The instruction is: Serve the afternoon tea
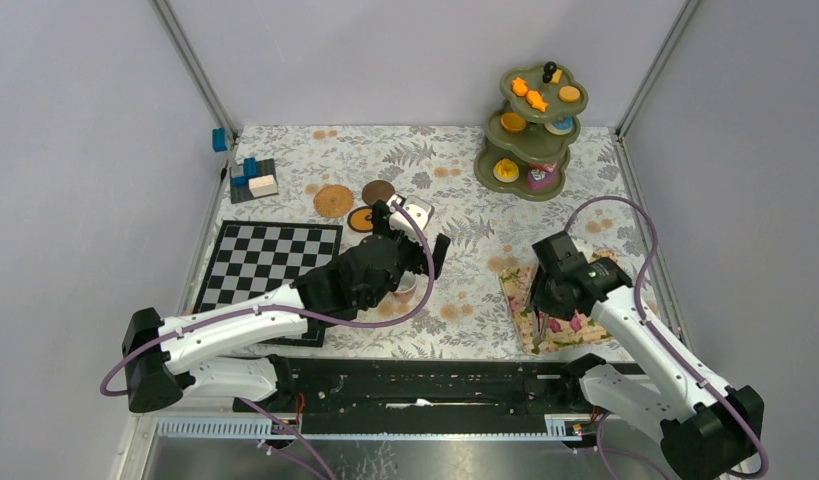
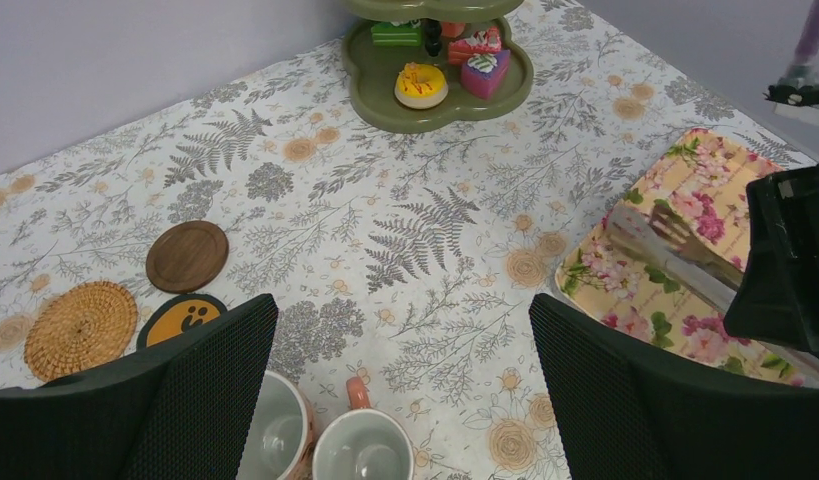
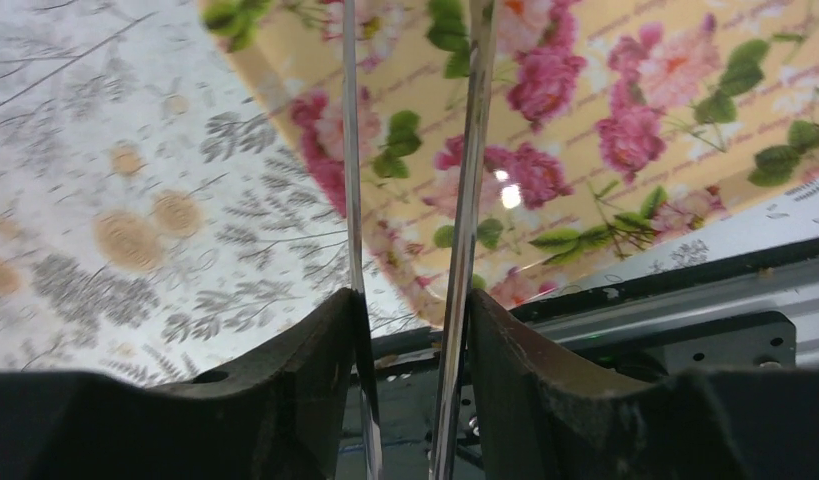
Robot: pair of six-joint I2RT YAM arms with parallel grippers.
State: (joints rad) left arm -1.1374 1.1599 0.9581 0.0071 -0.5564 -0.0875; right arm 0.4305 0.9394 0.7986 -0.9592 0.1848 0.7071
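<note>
Tongs (image 3: 473,180) are clamped in the right gripper (image 3: 410,310), blades over the floral tray (image 3: 625,120), while the left gripper (image 2: 403,310), jaws spread wide and holding nothing, hangs above two pinkish mugs (image 2: 365,460) side by side, well apart from the olive-green three-tier stand (image 2: 370,100) carrying cakes (image 2: 482,75).

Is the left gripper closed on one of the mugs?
No, the left gripper stands wide open, and the two empty mugs sit ungrasped below it.
</note>
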